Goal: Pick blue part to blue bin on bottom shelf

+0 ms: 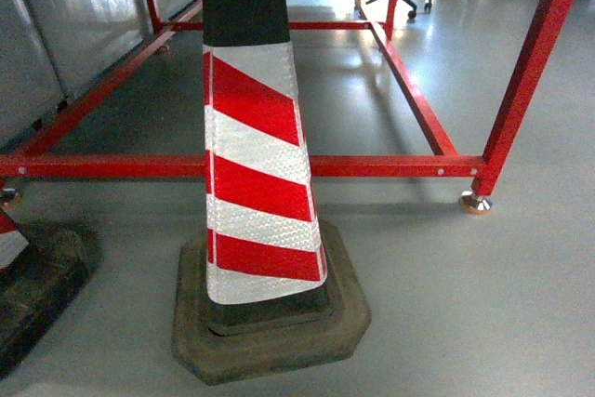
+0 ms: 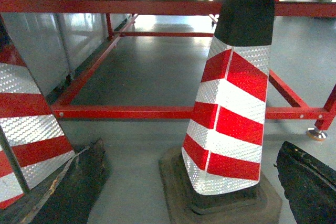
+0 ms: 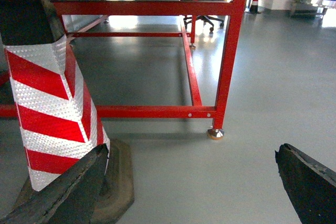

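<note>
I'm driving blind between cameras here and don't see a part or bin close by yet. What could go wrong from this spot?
1. The cone stands right ahead of the base; rolling forward would likely hit it.
2. A second cone sits close on the left, so a left turn could clip it.
3. The red frame has low rails behind the cones; the open left hand and right hand hang low and could snag. No blue part, bin or shelf is close by.
</note>
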Robot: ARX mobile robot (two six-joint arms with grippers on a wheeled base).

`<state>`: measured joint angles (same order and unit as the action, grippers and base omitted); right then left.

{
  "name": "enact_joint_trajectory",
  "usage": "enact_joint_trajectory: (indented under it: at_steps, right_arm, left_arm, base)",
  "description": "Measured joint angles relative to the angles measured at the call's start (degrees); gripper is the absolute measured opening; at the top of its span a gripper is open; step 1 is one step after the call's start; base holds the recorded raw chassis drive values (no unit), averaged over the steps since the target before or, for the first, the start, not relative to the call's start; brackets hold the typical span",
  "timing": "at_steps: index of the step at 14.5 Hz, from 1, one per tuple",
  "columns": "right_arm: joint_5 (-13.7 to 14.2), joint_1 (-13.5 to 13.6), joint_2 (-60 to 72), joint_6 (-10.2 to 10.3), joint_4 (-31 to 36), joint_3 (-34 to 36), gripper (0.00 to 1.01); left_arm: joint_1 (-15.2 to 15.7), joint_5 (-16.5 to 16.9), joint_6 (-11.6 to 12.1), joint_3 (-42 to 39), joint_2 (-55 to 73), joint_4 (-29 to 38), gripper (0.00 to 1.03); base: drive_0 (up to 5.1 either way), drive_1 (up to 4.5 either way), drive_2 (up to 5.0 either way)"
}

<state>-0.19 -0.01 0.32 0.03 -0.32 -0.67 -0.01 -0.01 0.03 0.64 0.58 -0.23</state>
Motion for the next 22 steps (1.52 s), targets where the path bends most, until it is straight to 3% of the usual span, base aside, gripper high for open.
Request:
enact_joint_trajectory:
  at_steps: [22]
  right_arm:
    - [0.0,0.0,0.0,0.0,0.0,0.0,0.98]
  left_arm:
    - [0.0,0.0,0.0,0.0,0.0,0.0,0.98]
  base:
    - [0.0,0.0,0.0]
